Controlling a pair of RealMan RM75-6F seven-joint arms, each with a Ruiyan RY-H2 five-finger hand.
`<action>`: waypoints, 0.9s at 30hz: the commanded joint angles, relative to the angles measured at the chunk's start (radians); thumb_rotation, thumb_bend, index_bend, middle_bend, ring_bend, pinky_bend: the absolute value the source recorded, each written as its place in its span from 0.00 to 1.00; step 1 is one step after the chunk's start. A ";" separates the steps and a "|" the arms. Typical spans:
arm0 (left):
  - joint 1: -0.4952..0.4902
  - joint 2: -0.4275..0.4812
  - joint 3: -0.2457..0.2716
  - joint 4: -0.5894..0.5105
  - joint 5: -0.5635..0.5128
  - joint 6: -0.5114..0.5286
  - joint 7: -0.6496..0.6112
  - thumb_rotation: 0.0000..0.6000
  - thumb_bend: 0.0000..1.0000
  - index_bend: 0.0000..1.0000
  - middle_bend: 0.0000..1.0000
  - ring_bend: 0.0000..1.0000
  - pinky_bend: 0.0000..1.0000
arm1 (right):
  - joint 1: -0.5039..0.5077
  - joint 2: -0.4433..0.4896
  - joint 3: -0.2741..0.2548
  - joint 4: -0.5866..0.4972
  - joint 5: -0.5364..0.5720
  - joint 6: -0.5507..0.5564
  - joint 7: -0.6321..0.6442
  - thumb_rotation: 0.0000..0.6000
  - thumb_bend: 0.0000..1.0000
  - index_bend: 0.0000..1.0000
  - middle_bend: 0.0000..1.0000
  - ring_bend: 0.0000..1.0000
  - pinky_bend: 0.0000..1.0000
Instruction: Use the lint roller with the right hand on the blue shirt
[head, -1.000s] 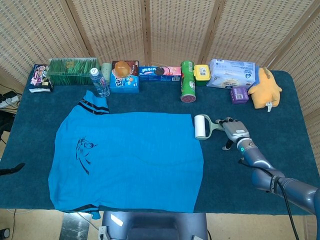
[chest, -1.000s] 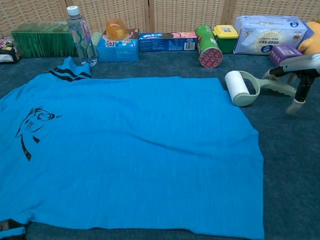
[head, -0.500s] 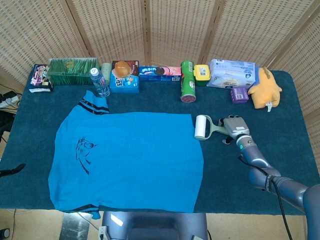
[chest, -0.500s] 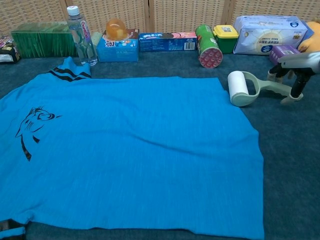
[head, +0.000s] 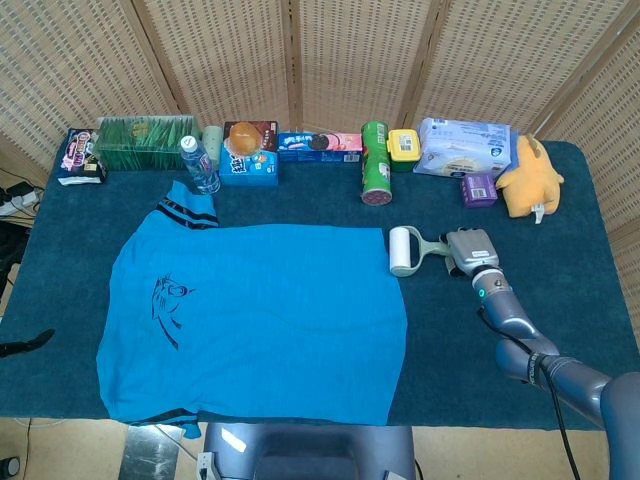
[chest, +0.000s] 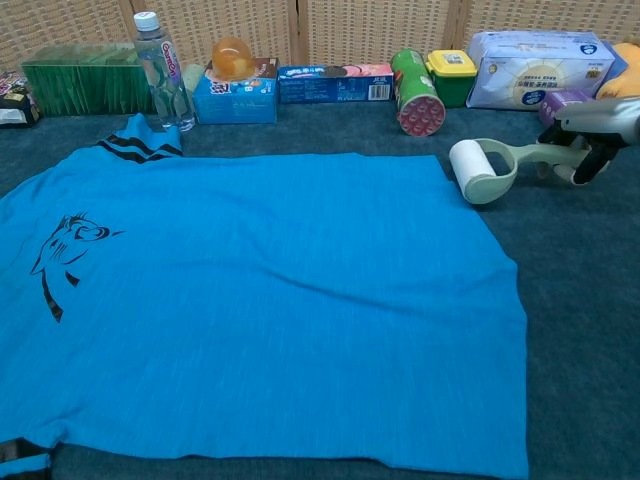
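- Right hand (head: 470, 248): it sits at the far end of the lint roller (head: 415, 250) handle, fingers curled around the grip. Judged a hold on the handle, which suits a push of the roller away from the palm, toward the cloth.
- Lint roller: its white drum (chest: 467, 160) lies directly ahead of the hand, at the end of the pale green fork, with the axis across the line of the handle. The drum is just beside the shirt's near corner; whether it touches the cloth or hangs slightly above the table (head: 560, 320) cannot be told.
- Blue shirt (head: 260, 320): spread flat beyond the drum, on the side away from the hand, printed face up. The flat spread gives the roller an even surface, and the path from drum to cloth is unobstructed.
- Left hand: only its dark fingers are seen, at the left edge of the head view.
- Green can (head: 375, 162): lies ahead of the hand and toward the back, near the drum. Judged the nearest hazard if the stroke drifts backward.
- Yellow box (head: 403, 148), white packet (head: 463, 148) and small purple box (head: 479, 189): behind the hand, along the back row. The purple box is the closest of these to the wrist.
- Yellow plush toy (head: 528, 178): behind the hand and to its outer side, apart from it.
- Water bottle (head: 199, 165) and snack boxes (head: 250, 152): near the shirt's collar, well apart from the hand.
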 joint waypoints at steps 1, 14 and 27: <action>-0.001 0.000 -0.001 0.000 0.000 0.000 0.001 1.00 0.08 0.00 0.00 0.00 0.02 | -0.003 0.003 0.004 -0.008 -0.006 0.000 0.002 1.00 0.65 0.41 0.50 0.28 0.29; -0.008 0.002 -0.008 0.008 -0.004 -0.009 -0.010 1.00 0.08 0.00 0.00 0.00 0.02 | 0.006 -0.004 0.014 0.018 -0.064 -0.003 -0.014 1.00 0.69 0.27 0.37 0.34 0.68; -0.018 0.008 -0.012 0.019 -0.013 -0.027 -0.019 1.00 0.08 0.00 0.00 0.00 0.02 | 0.018 0.024 0.014 0.009 -0.133 -0.107 0.047 1.00 0.46 0.29 0.47 0.44 0.65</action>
